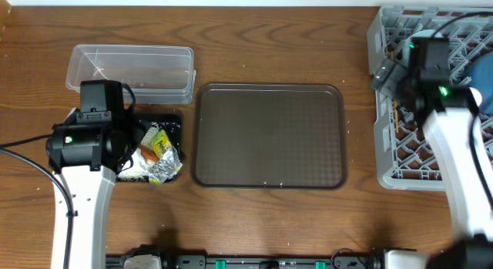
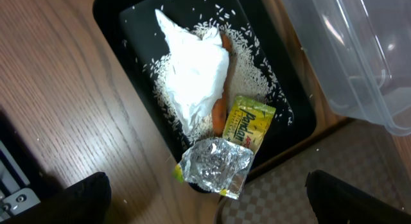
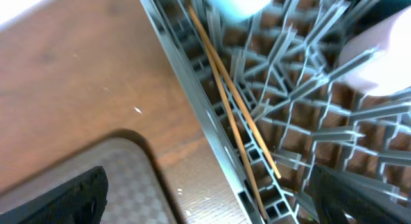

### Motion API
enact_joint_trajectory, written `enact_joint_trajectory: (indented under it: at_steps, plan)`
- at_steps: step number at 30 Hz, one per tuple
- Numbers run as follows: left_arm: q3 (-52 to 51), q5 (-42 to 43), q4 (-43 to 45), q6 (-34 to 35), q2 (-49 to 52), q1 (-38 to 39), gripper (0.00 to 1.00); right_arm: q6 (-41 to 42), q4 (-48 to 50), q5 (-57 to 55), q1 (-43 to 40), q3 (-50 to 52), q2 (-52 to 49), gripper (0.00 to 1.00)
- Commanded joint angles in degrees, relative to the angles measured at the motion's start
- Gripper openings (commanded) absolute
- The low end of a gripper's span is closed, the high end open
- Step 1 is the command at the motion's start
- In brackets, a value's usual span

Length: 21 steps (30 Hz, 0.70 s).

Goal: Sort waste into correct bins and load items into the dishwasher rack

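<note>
The black bin holds loose white rice, a crumpled white tissue, an orange carrot and a silver-and-yellow foil wrapper. The wrapper hangs over the bin's near corner. My left gripper hovers open above that corner, holding nothing. In the overhead view it sits over the bin. The clear bin looks empty. My right gripper is open above the left wall of the dishwasher rack. Two wooden chopsticks lie inside along that wall.
A flat brown serving tray lies between the bins and the rack. A white cup and a light-blue bowl sit in the rack. A few rice grains dot the wood by the tray.
</note>
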State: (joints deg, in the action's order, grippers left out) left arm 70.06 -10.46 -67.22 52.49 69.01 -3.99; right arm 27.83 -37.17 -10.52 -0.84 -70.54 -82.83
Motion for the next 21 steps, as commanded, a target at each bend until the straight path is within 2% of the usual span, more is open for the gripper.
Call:
enact_joint_trajectory:
  at_steps: [1, 7, 13, 18, 21]
  plan:
    - [0.94, -0.09, -0.22, -0.11, 0.22, -0.22, 1.00, -0.70, 5.81, 0.96, -0.11, 7.43, 9.16, 0.99]
    - [0.94, -0.09, -0.22, -0.11, 0.22, -0.22, 1.00, -0.74, 28.09, 7.30, -0.11, 26.60, 23.45, 0.99]
    - [0.94, -0.09, -0.22, -0.11, 0.22, -0.22, 1.00, -1.20, 45.51, 9.70, -0.02, 44.28, 37.42, 0.99]
    - [0.94, -0.09, -0.22, -0.11, 0.22, -0.22, 1.00, -1.77, 53.40, 9.70, 0.33, 55.76, 48.22, 0.99]
    - [0.94, -0.09, -0.22, -0.11, 0.22, -0.22, 1.00, -1.81, 54.77, 9.11, 0.92, 60.83, 54.21, 0.99]
